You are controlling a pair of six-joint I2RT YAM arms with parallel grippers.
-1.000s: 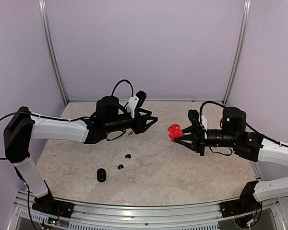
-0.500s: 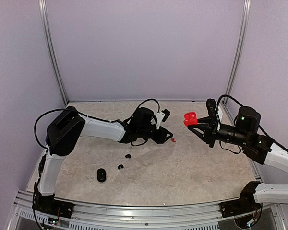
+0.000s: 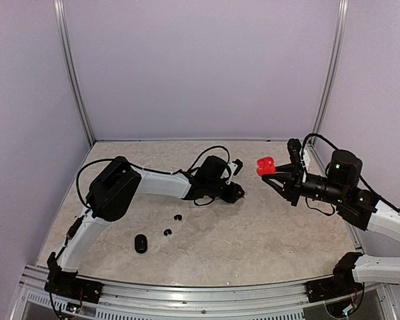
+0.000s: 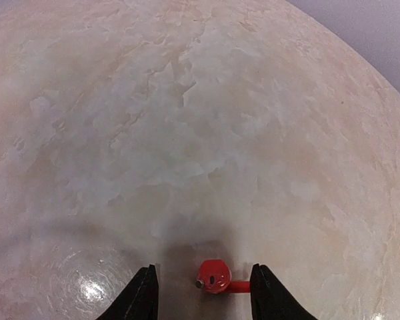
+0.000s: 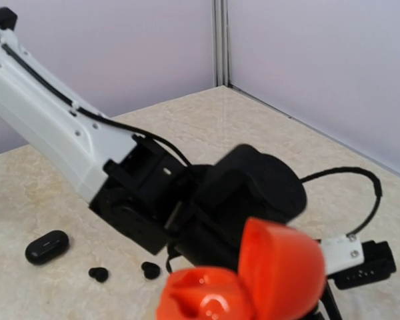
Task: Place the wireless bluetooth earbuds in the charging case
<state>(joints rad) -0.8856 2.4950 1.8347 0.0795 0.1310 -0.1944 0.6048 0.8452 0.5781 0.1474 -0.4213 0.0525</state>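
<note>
One red earbud (image 4: 213, 277) lies on the table between the fingers of my left gripper (image 4: 203, 297), which is open and low over it, with its stem reaching the right finger. In the top view the bud (image 3: 242, 195) is just at the left gripper's (image 3: 235, 193) tip. My right gripper (image 3: 272, 173) is shut on the open red charging case (image 3: 265, 165) and holds it in the air, lid up (image 5: 247, 280). Two black earbuds (image 3: 178, 217) (image 3: 167, 232) lie loose near a closed black case (image 3: 141, 243). The second red bud is not visible.
The left arm (image 3: 153, 183) stretches across the middle of the table. The right wrist view shows the black case (image 5: 47, 247) and the two black buds (image 5: 98, 273) (image 5: 150, 269) beyond the left arm. Walls enclose the table at the back and sides.
The left arm has reached right and down until its open fingers straddle the red earbud. The right gripper lifted the red case up and right, then held nearly still.
</note>
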